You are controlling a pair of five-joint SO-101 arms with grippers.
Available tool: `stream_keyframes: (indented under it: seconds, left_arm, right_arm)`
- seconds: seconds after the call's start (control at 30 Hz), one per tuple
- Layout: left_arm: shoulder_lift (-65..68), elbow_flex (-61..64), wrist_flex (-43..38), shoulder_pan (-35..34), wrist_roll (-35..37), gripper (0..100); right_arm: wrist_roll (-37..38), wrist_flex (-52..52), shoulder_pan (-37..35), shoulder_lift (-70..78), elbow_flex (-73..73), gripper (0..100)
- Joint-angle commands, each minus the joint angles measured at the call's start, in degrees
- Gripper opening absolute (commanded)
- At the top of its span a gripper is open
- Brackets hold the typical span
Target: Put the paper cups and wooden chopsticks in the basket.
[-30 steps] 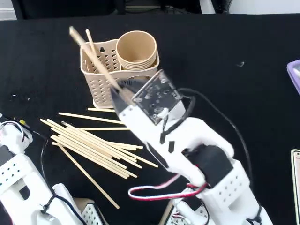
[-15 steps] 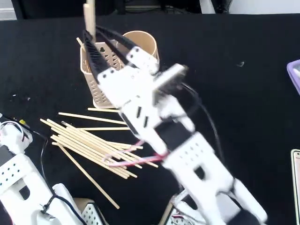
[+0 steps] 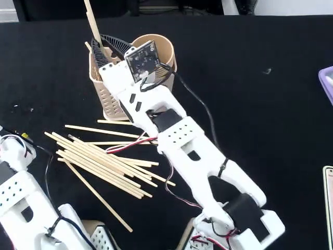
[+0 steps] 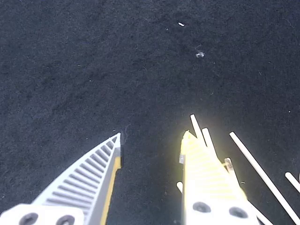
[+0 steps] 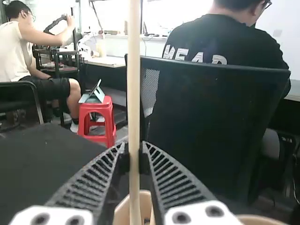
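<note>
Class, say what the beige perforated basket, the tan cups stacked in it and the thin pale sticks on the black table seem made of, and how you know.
Beige perforated basket: probably moulded plastic, smooth, with regular rows of holes. Tan cups: likely paper, matt, with thin rolled rims. Thin pale sticks: apparently bare wood or bamboo, matt, straight, unpainted.

We see a matt black cloth table (image 3: 270, 130), rough and linty close up. The chopsticks (image 3: 104, 161) are bare pale wood, and one chopstick (image 5: 134, 70) seen close looks smooth. The basket (image 3: 109, 99) is smooth beige plastic, and the cups (image 3: 164, 49) are matt brown paper. The right arm (image 3: 192, 151) is smooth white plastic with a faint sheen. The left gripper (image 4: 152, 136) has ribbed plastic fingers (image 4: 93, 168).
</note>
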Motion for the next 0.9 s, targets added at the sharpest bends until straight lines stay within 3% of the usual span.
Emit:
stream_keyframes:
  seconds: [0.0,0.17,0.37,0.63,0.73,0.87]
  left_arm:
    - [-1.1,-0.4,-0.9,0.7,-0.2,21]
    - [-1.1,-0.4,-0.9,0.7,-0.2,21]
    - [-1.1,-0.4,-0.9,0.7,-0.2,21]
    - [-1.0,-0.4,-0.9,0.7,-0.2,21]
    - [-0.7,-0.6,-0.9,0.7,-0.2,21]
    - [-0.5,-0.6,-0.9,0.7,-0.3,21]
  right_arm:
    - [-0.3,1.8,1.0,-0.3,-0.9,4.8]
    - [-0.7,15.9,0.7,-5.0,-5.5,15.2]
    - [-0.4,30.7,0.7,-18.1,-8.4,10.8]
    - [-0.3,64.9,-2.5,-38.4,4.4,5.1]
    - [-0.2,66.0,-5.7,-43.2,16.8,5.1]
    - [2.3,55.7,-9.1,-43.3,33.7,10.0]
